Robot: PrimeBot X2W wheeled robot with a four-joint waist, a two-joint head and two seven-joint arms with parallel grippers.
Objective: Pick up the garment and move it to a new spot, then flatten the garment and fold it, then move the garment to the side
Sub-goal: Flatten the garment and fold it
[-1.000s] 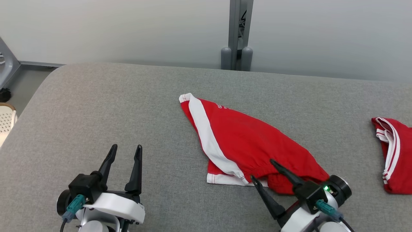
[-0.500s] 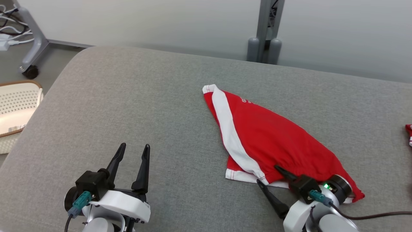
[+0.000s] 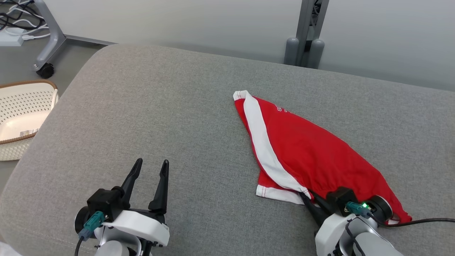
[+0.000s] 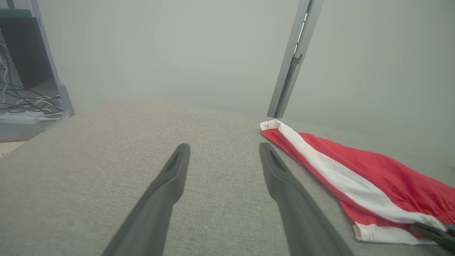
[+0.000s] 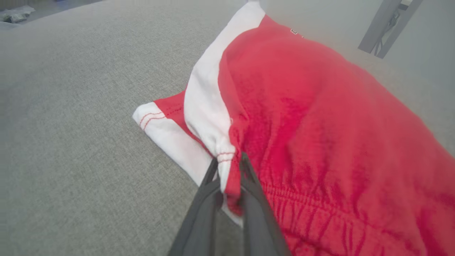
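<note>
Garment [image 3: 302, 149] lies on grey padded table [image 3: 160, 113], perforated basket [image 3: 32, 103] well apart.

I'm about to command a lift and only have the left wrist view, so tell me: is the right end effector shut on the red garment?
Observer: Yes. In the right wrist view the right end effector is shut on the red garment, at the edge where the white stripe ends.
Operator: Anything past the surface's left end?
Observer: In the head view, a white perforated basket sits beside the grey surface.
Operator: Any cable nearby?
Observer: A black cable trails from the right arm across the surface.
</note>
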